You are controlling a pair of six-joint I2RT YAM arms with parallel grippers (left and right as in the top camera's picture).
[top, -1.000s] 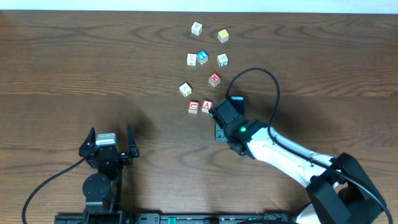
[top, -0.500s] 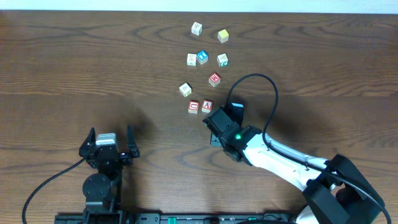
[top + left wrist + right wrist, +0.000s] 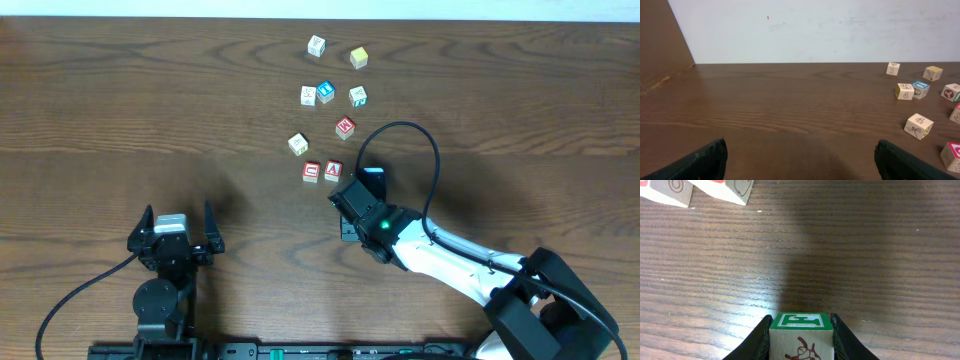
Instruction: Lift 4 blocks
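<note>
Two red-faced blocks (image 3: 311, 172) (image 3: 333, 169) lie side by side mid-table, a third red one (image 3: 345, 127) behind them, and a pale cream block (image 3: 298, 144) to their left. My right gripper (image 3: 347, 203) sits just near-right of the red pair, which shows at the top left of the right wrist view (image 3: 725, 189). Its jaws are shut on a wooden cube with a green letter face (image 3: 801, 335); the overhead view hides this cube. My left gripper (image 3: 178, 228) rests wide open at the near left, with nothing between its fingers (image 3: 695, 162).
Further back lie a white cube (image 3: 316, 45), a yellow cube (image 3: 359, 57), a cream cube (image 3: 308, 95), a blue-faced cube (image 3: 325, 92) and a green-marked cube (image 3: 358, 96). The right arm's black cable (image 3: 430, 150) loops above its wrist.
My right gripper has shifted slightly toward the near edge with the green-faced cube in its jaws. The left arm has not moved.
</note>
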